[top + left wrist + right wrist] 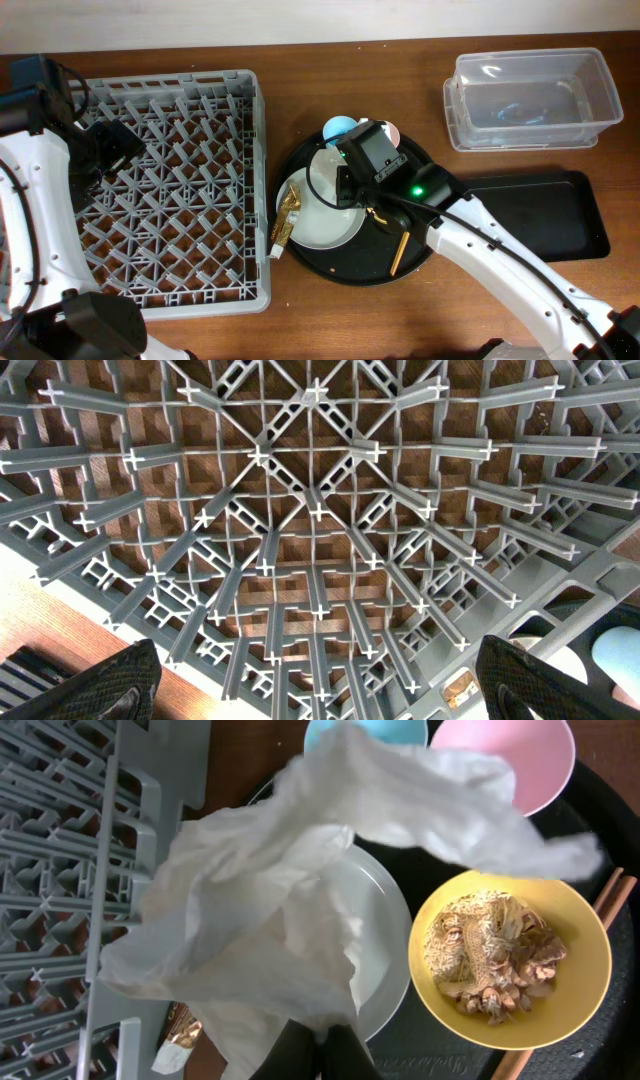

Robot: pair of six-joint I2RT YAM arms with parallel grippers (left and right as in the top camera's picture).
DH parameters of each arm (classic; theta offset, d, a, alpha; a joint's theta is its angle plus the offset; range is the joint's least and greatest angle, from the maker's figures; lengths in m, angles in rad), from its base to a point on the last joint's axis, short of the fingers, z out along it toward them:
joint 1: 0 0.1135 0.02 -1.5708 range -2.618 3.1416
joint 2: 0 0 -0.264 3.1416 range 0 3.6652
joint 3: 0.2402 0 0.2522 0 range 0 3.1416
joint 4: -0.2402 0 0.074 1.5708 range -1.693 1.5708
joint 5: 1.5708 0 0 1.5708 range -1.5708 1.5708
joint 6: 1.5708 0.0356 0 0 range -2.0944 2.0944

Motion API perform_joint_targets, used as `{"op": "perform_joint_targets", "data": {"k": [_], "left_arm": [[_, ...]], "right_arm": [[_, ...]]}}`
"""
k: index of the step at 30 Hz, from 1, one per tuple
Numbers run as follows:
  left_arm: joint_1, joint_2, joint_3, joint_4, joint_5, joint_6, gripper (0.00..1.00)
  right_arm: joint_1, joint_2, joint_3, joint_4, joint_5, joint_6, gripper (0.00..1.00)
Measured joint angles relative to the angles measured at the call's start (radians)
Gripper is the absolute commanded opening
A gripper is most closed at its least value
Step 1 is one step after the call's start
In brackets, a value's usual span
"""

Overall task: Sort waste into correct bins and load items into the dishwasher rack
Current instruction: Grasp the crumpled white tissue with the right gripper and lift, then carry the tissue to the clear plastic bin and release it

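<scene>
Brown wooden bench [335, 322] is seen across the whole overhead view, with the grain running left to right. A pale strip [300, 18] is seen past the bench's far edge, along the top of the frame. A round black tray [352, 266] is laid flat on the bench near the middle, a little right of centre; it is dark and matte with a low raised rim. In the right wrist view part of the tray floor [405, 1042] is shown, and bare bench wood [250, 750] is seen at the top. In the left wrist view lighter bench wood [50, 615] is seen at lower left.
</scene>
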State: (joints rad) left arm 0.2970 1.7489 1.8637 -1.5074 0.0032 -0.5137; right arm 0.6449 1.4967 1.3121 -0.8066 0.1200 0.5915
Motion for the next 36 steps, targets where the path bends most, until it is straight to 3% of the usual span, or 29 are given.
{"op": "perform_joint_targets", "data": {"k": [13,21,27,31,34,36], "left_arm": [[0.000,0.000,0.000,0.000,0.000,0.000,0.99],[0.000,0.000,0.000,0.000,0.000,0.000,0.99],[0.000,0.000,0.000,0.000,0.000,0.000,0.99],[0.000,0.000,0.000,0.000,0.000,0.000,0.99],[0.000,0.000,0.000,0.000,0.000,0.000,0.99],[0.000,0.000,0.000,0.000,0.000,0.000,1.00]], "right_arm": [[-0.040,0.000,0.022,0.106,-0.002,-0.002,0.04],[-0.446,-0.021,0.179,0.098,-0.050,-0.024,0.04],[-0.724,-0.019,0.190,0.258,-0.100,-0.031,0.04],[-0.799,0.040,0.196,0.369,-0.122,-0.031,0.04],[-0.803,0.124,0.197,0.406,-0.129,-0.034,0.17],[-0.803,0.204,0.197,0.404,-0.129,-0.034,0.63]]}}
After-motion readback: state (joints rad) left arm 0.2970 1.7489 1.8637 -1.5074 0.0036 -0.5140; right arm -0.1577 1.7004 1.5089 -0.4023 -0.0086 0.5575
